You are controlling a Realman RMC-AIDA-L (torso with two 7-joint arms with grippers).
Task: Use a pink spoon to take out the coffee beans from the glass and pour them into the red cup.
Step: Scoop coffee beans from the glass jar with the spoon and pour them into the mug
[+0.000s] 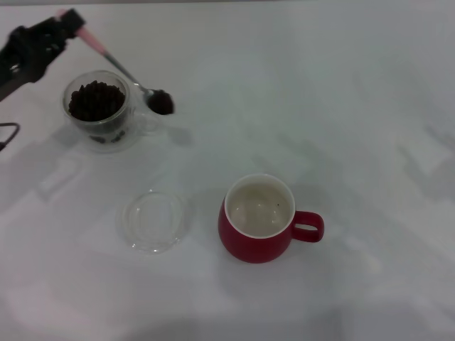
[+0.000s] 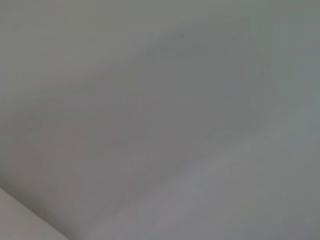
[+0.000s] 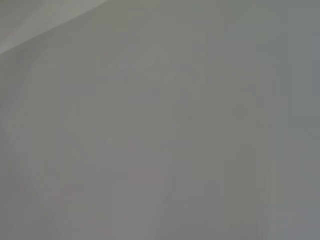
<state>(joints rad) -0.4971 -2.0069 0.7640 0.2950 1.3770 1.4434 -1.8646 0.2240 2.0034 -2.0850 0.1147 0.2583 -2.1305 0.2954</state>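
pale pink and slim, the handle of the small metal-bowled teaspoon, the pink spoon (image 1: 117, 65), runs from the black left gripper (image 1: 62, 25) at about ten o'clock in the head view down toward the centre. the left gripper is closed on the far end of that handle. the spoon's shiny bowl sits just beside the small clear double-walled glass cup, the glass (image 1: 102, 110), on its three o'clock side, and it carries a small dark load of coffee beans. whether the bowl hangs above the table or touches it cannot be told.

the glass stands upright at about ten o'clock, and a heap of dark brown roasted coffee beans (image 1: 96, 100) fills it near to the rim. a flat clear round glass saucer (image 1: 153, 219) lies at about seven o'clock, well apart from the glass. the rounded glossy red ceramic mug, the red cup (image 1: 263, 220), stands upright just below the centre, at about six o'clock, its loop handle pointing to three o'clock; its cream-white inside looks almost bare. all of this rests on a plain white table (image 1: 355, 106). the right gripper does not show here.

the left wrist view gives only a blurred pale grey surface, nothing to name.

the right wrist view is the same: pale grey, no gripper and no task thing to be made out.
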